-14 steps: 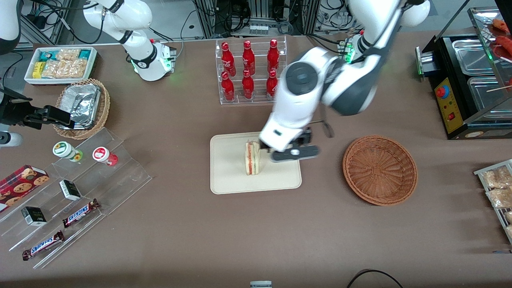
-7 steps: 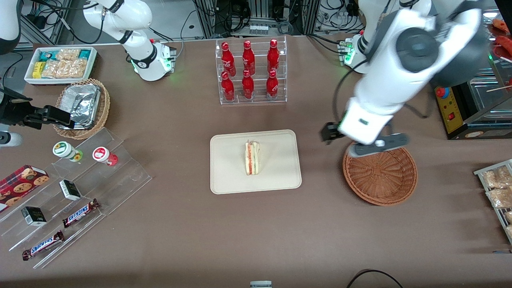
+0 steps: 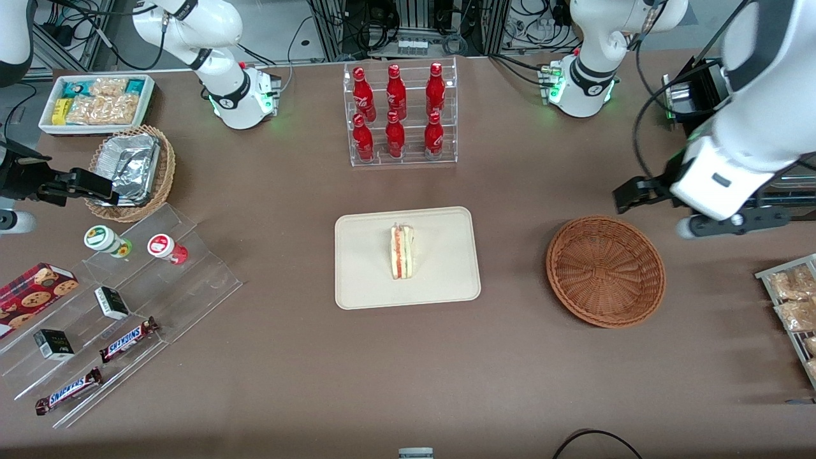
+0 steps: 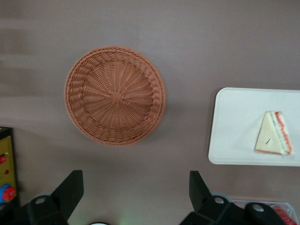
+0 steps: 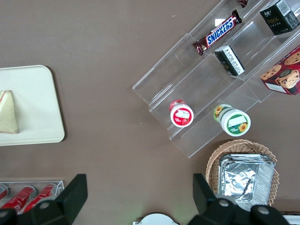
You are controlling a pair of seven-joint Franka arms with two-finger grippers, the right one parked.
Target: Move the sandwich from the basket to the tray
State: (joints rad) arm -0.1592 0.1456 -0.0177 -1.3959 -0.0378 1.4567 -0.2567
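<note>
While the sandwich (image 3: 402,252) lies on its side near the middle of the tray (image 3: 363,287), the gripper (image 4: 136,192) hangs high above bare table, its fingers (image 4: 70,187) spread wide and holding nothing. It sits toward the working arm's end, just past the basket (image 3: 605,271), which stands on the table well apart from the tray.

A brown table (image 3: 268,370) is seen, evenly lit. Above the clear bottle rack (image 3: 400,115) standing on it, metal framing (image 3: 421,25) and what may be cables are glimpsed.
</note>
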